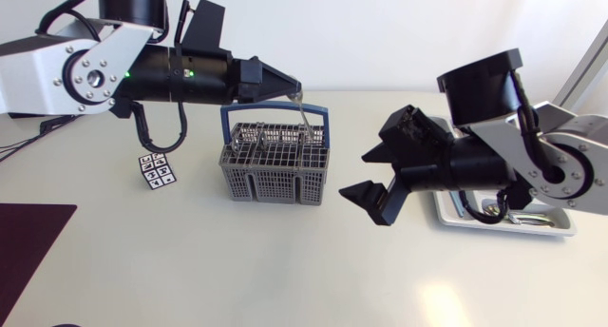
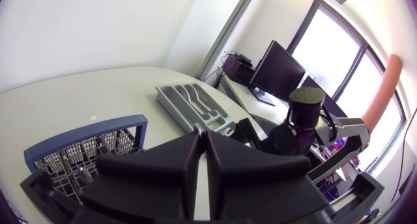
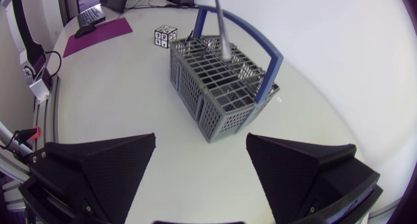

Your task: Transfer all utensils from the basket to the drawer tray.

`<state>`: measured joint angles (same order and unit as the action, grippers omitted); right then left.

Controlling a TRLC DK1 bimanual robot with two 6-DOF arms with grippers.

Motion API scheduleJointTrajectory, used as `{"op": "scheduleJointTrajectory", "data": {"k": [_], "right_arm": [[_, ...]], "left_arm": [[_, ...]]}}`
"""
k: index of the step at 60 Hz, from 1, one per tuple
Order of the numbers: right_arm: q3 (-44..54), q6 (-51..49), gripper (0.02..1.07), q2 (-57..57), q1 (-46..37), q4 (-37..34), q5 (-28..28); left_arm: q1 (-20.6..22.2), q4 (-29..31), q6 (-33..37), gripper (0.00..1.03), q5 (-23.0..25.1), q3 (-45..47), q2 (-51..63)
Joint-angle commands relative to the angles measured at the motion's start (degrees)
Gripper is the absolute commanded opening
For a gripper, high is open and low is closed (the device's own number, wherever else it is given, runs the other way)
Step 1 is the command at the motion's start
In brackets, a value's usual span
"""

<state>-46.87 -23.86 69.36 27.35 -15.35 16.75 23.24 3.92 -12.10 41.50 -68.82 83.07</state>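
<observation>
A dark purple mat (image 1: 28,246) is seen at the table's left corner; above it the left arm (image 1: 95,70) is stretched level across the table towards the middle; a small cube (image 1: 157,170) faced with black-and-white square patterns is set just left of the basket, and no legible writing can be made out on it; the left gripper (image 1: 290,85) is held over the rear rim of the basket, its fingers clenched on the upper end of a slim silver utensil (image 1: 301,110); the utensil's long axis is kept nearly upright, slightly tilted, with its top in the fingers and its lower end pointed down at the basket's rear compartments, close to the blue handle (image 1: 323,113); which kind of utensil it is cannot be told; the grey lattice basket (image 1: 275,170) is stood upright near the table's middle, its handle arched across the top; to its right the right gripper (image 1: 353,175) is held apart from the basket, pointed towards it, its two wedge fingers spread wide with nothing between them; behind that gripper, near the table's right edge, the pale drawer tray (image 1: 560,230) is laid flat, partly hidden by the right arm, and silver cutlery (image 1: 513,216) is seen lying lengthwise in it.
</observation>
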Motion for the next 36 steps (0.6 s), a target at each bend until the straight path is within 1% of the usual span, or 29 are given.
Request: {"op": "scheduleJointTrajectory", "data": {"k": [1, 9, 13, 17, 22, 27, 36], "right_arm": [[-2.52, 1.97, 1.02, -0.46, 0.86, 1.12, 0.47], [-5.07, 2.85, 1.01, 0.33, 1.03, 2.17, 2.76], [-5.86, 3.2, 0.96, 0.77, 1.3, 2.96, 4.08], [-6.48, 3.29, 0.95, 1.13, 1.83, 3.4, 4.78], [-7.09, 3.29, 0.92, 1.21, 2.7, 3.58, 5.75], [-7.27, 3.29, 0.84, 1.21, 3.41, 4.02, 6.27], [-7.09, 3.38, 0.69, 0.86, 3.58, 4.46, 8.03]], "left_arm": [[0.05, 1.44, -1.53, 0.03, 1.83, 1.84, -2.03], [0.75, 3.64, -1.35, 0.03, 3.77, 2.37, -3.0], [1.36, 4.87, -0.91, 0.03, 4.56, 2.46, -3.17], [1.89, 6.1, -0.47, 0.03, 4.74, 2.55, -3.53], [2.68, 7.06, -0.38, 0.03, 6.76, 2.55, -3.61], [3.47, 7.5, -0.29, 0.03, 7.28, 2.81, -3.7], [3.83, 8.65, -0.29, 0.03, 9.83, 2.81, -3.7]]}}
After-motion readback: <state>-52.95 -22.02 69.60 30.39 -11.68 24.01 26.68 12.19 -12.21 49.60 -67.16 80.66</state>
